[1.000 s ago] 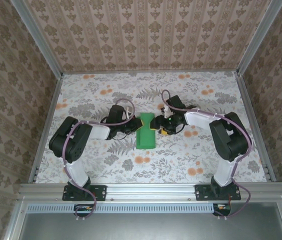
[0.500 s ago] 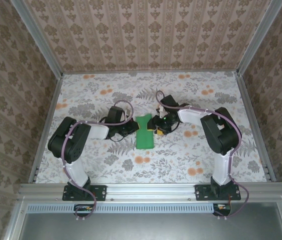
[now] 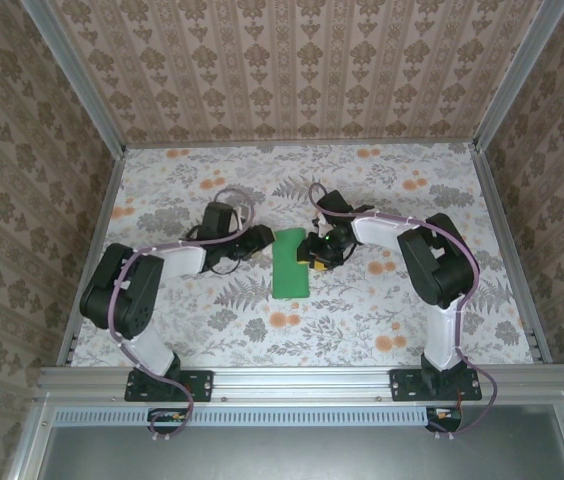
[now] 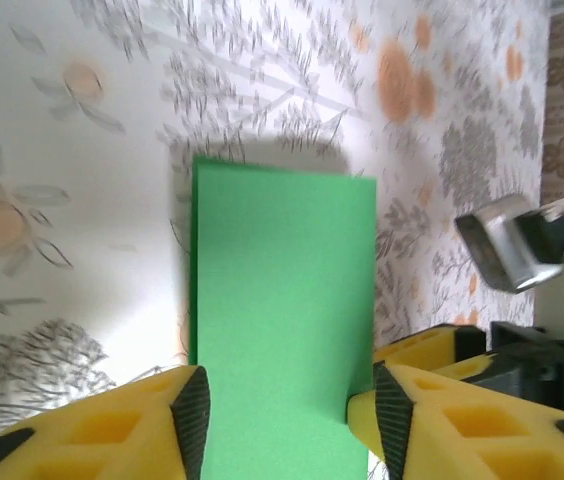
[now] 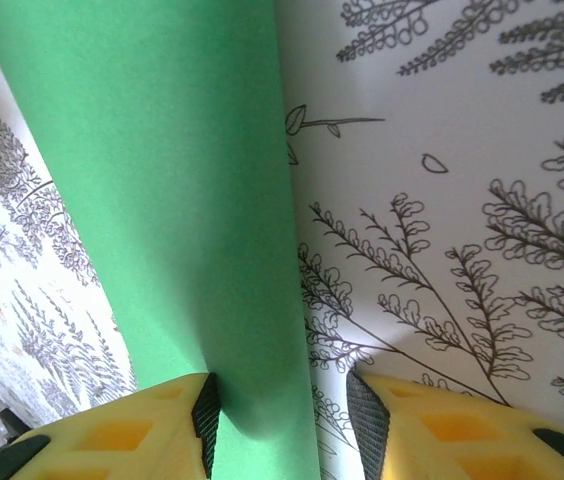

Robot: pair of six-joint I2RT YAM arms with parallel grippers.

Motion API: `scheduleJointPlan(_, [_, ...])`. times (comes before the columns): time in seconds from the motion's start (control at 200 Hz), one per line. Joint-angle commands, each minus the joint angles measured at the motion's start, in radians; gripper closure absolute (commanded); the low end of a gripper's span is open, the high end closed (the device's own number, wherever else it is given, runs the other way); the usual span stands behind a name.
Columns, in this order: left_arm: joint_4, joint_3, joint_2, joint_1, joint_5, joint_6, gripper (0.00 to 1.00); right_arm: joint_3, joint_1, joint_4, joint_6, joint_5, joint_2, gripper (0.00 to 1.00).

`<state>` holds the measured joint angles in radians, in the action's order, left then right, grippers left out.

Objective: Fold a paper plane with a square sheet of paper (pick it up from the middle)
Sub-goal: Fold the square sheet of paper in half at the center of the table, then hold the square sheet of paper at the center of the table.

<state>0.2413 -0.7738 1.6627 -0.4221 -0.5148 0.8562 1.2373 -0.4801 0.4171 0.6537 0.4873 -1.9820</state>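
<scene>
I've got the paper [image 3: 291, 263] lying mid-table, a green oblong with its long sides running 12 to 6. The left gripper [image 4: 287, 425] sits at its 10 o'clock corner, released, jaws spread either side of the sheet's width. The right gripper [image 5: 284, 425] is at 2 o'clock, jaws parted over the paper's edge, nothing clamped. The table [image 3: 412, 310] wears a cloth of grey ferns and orange blooms. Damask-papered walls [image 3: 302, 70] stand at 9, 12 and 3, with an aluminium rail [image 3: 302, 378] at 6.
</scene>
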Motion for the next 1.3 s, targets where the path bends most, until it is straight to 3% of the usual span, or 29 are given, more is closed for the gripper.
scheduleJointPlan(0.0, [-0.088,-0.007,-0.068,0.038,0.029,-0.030,0.41,-0.013,-0.007,0.080,-0.002,-0.152,-0.078,0.55])
scheduleJointPlan(0.18, [-0.179,-0.001,-0.142,0.071,0.117,-0.103,0.22,-0.017,-0.008,0.109,0.028,-0.214,-0.097,0.55])
scheduleJointPlan(0.305, [-0.192,0.012,-0.176,0.077,0.162,-0.153,0.00,-0.025,-0.008,0.115,0.061,-0.256,-0.117,0.55])
scheduleJointPlan(0.535, [-0.152,0.023,-0.160,0.079,0.130,-0.216,0.00,-0.024,-0.008,0.162,0.083,-0.306,-0.158,0.55])
scheduleJointPlan(0.975, [-0.050,0.024,-0.054,0.073,-0.005,-0.197,0.03,0.006,-0.012,0.223,0.017,-0.333,-0.220,0.54])
scheduleJointPlan(1.175, [-0.035,-0.009,-0.007,0.050,-0.047,-0.182,0.08,0.013,-0.015,0.227,0.006,-0.334,-0.238,0.54])
scheduleJointPlan(1.295, [-0.019,-0.029,0.026,0.030,-0.066,-0.131,0.18,0.011,-0.014,0.227,0.007,-0.339,-0.243,0.54])
